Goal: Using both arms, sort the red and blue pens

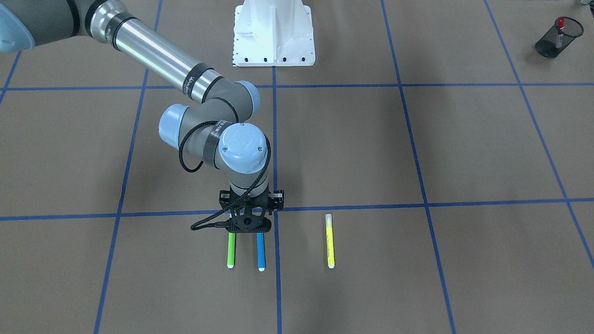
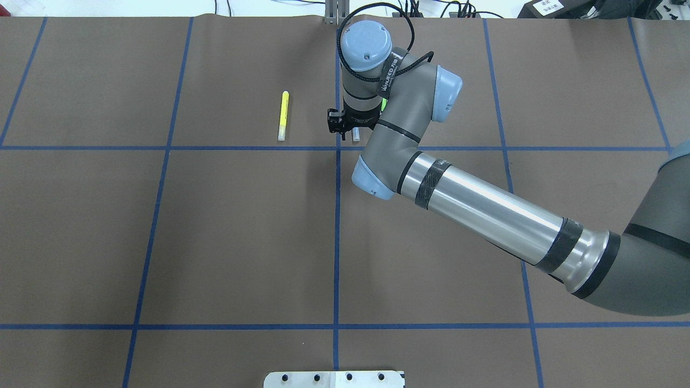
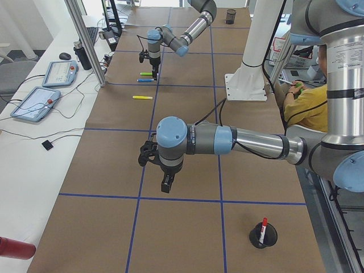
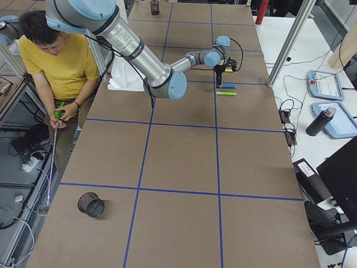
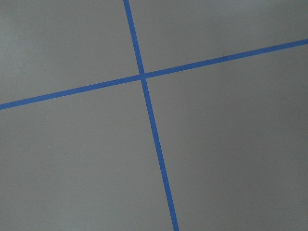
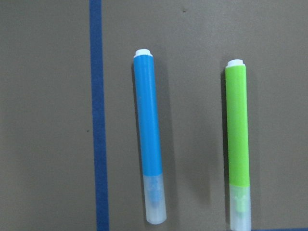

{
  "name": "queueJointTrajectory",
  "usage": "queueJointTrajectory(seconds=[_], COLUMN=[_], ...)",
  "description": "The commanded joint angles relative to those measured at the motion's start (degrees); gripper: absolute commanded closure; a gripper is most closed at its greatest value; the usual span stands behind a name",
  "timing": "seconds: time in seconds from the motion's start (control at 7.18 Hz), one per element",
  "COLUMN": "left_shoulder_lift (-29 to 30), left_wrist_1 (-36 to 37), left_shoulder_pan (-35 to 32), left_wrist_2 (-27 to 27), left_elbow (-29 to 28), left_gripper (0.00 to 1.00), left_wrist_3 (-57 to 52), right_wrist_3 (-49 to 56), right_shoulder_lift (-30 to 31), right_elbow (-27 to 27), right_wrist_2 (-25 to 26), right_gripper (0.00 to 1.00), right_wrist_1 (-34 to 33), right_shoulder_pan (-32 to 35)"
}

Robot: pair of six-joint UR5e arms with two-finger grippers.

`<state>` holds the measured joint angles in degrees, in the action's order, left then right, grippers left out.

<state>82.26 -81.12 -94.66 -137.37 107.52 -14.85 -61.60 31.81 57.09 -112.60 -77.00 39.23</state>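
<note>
We find the blue highlighter (image 6: 149,144) lying flat on the counter (image 1: 417,287), between a blue tape line (image 6: 97,120) and the green highlighter (image 6: 238,139). It runs parallel to both and touches neither. The yellow highlighter (image 1: 329,241) lies well apart on the other side of the tape line.

The right pincer (image 1: 250,219) hangs over the capped ends of the blue and green ones. Its black body hides the fingers, and its own wrist camera shows none, so we cannot tell whether it stands wide or narrow. The left pincer (image 3: 165,183) hovers over bare counter near a tape crossing. It shows only in the side view, so we cannot tell its state either.

The red marker (image 1: 560,27) already stands in a mesh cup (image 1: 552,44) on the robot's left. A second mesh cup (image 4: 92,205), empty, sits at the right end, so we judge the blue highlighter to be what remains.

We expect it to be light and stiff, with a smooth round plastic barrel that can roll or slip under a glancing touch. We would take hold across the coloured barrel near its middle, rather than on the clear cap, which might come loose. One finger would go down in the gap beside the green highlighter and the other on the tape side, without nudging the green neighbour.
</note>
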Motion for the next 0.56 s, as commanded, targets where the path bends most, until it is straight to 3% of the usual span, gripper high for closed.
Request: queueJointTrajectory(seconds=[0.0, 0.42], left_shoulder_lift=[0.0, 0.1], left_wrist_1=[0.0, 0.0], left_shoulder_pan=[0.0, 0.0], left_wrist_2=[0.0, 0.0], left_elbow=[0.0, -0.3], left_gripper=[0.0, 0.0], left_wrist_3=[0.0, 0.0], right_wrist_3=[-1.4, -2.3], right_shoulder_lift=[-0.8, -1.0], right_elbow=[-3.1, -3.7], right_wrist_2=[0.5, 0.5], right_gripper=[0.5, 0.55], right_wrist_1=[4.6, 4.5], right_shoulder_pan=[-0.2, -0.3])
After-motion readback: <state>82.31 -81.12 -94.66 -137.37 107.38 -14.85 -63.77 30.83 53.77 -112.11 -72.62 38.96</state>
